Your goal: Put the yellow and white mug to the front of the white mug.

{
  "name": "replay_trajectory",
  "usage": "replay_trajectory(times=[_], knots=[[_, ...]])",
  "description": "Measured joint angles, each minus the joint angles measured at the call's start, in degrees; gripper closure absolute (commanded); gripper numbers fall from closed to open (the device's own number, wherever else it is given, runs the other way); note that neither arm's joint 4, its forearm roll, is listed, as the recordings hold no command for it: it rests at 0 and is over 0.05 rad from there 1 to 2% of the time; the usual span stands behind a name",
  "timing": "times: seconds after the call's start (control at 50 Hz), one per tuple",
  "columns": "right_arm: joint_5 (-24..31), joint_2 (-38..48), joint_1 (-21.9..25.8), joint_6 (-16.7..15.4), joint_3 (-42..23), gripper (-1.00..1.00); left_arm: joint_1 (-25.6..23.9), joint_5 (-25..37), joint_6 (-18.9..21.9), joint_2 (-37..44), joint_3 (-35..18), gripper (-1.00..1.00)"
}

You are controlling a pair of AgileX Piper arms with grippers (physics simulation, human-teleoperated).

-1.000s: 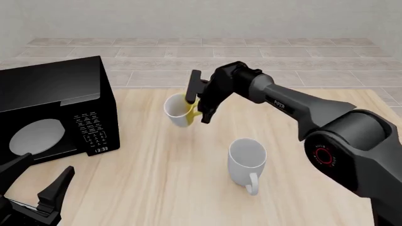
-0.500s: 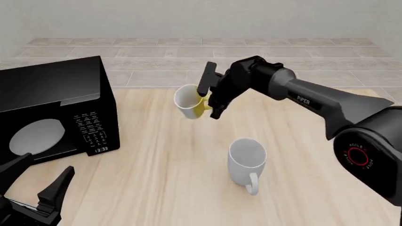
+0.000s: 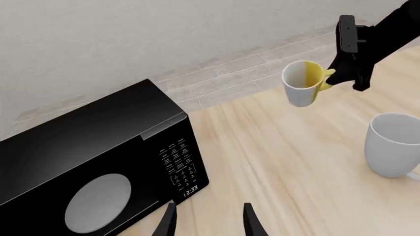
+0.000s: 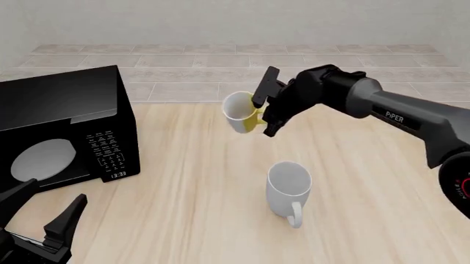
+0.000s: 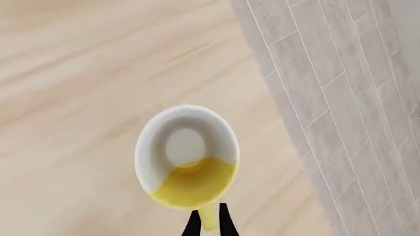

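Note:
The yellow and white mug point(image 4: 240, 111) hangs in the air over the far middle of the table, tipped so its mouth faces the left front. My right gripper point(image 4: 259, 113) is shut on its yellow handle. The right wrist view looks into the mug point(image 5: 187, 157), with the handle pinched between the gripper point(image 5: 208, 222) fingers. The white mug point(image 4: 289, 187) stands upright nearer the front, handle toward me, below and right of the held mug. My left gripper point(image 4: 43, 213) stays open and empty at the front left. In the left wrist view, the held mug point(image 3: 302, 83) is beyond the white mug point(image 3: 392, 146).
A black microwave point(image 4: 66, 126) with its door closed fills the table's left side, just beyond my left gripper point(image 3: 208, 223). The tabletop point(image 4: 184, 181) is light wood, and a tiled floor lies past its far edge.
My right gripper has carried the yellow and white mug to the right and slightly farther back, still lifted. The white mug and the left arm have not moved.

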Motion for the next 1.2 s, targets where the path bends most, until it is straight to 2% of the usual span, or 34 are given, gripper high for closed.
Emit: replay_trajectory(times=[0.76,1.2], knots=[[-6.95,-5.52,-5.05,3.71,12.99,1.0,0.0,0.0,0.0,0.0,0.0,-1.0],[-11.18,-4.37,-8.18,5.91,15.34,1.0,0.0,0.0,0.0,0.0,0.0,-1.0]])
